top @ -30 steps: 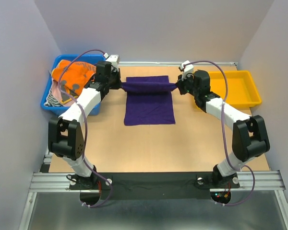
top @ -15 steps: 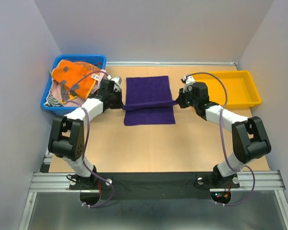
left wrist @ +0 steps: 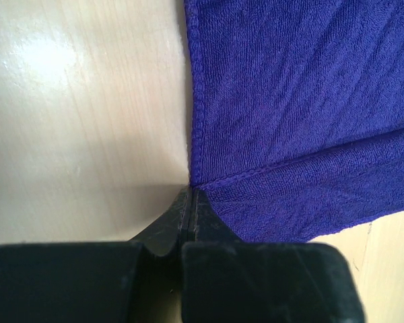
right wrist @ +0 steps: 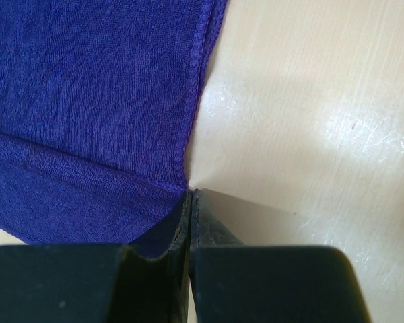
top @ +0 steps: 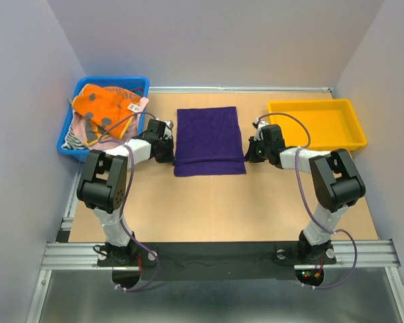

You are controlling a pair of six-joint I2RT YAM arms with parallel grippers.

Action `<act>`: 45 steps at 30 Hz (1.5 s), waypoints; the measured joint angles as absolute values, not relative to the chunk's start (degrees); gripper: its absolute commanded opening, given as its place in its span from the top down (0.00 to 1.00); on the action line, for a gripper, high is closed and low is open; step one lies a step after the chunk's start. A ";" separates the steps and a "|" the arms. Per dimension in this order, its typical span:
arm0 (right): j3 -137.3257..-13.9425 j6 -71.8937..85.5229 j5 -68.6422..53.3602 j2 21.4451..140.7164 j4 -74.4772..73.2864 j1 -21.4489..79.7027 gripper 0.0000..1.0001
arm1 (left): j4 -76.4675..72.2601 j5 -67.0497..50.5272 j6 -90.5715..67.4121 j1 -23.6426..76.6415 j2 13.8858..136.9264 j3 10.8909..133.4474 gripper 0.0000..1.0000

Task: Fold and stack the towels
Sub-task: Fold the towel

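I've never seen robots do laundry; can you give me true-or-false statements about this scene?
1. The purple towel lies on the table between the left gripper and right gripper. True.
2. Both grippers are wide open. False: each is shut on a corner of the purple towel.
3. The orange towel lies flat on the table. False: it sits bunched in the blue bin.
4. The blue bin is on the left arm's side. True.
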State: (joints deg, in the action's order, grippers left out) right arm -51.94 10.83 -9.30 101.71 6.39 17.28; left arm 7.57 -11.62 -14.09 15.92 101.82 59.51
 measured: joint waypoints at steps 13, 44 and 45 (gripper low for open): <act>-57.71 8.32 -5.56 95.33 -0.43 17.28 1.00 | 14.74 -8.82 -14.02 16.16 98.00 69.73 1.00; -51.55 11.66 -8.36 94.54 -4.16 17.30 1.00 | 10.02 -6.94 -15.11 19.44 95.42 56.88 1.00; -51.55 11.84 -8.49 94.54 -4.16 17.28 0.99 | 9.93 -6.72 -15.18 19.44 95.42 56.84 1.00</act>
State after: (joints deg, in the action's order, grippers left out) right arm -51.55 11.84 -8.49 94.54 -4.16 17.28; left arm 9.93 -6.72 -15.18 19.44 95.42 56.84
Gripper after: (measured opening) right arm 0.011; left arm 0.022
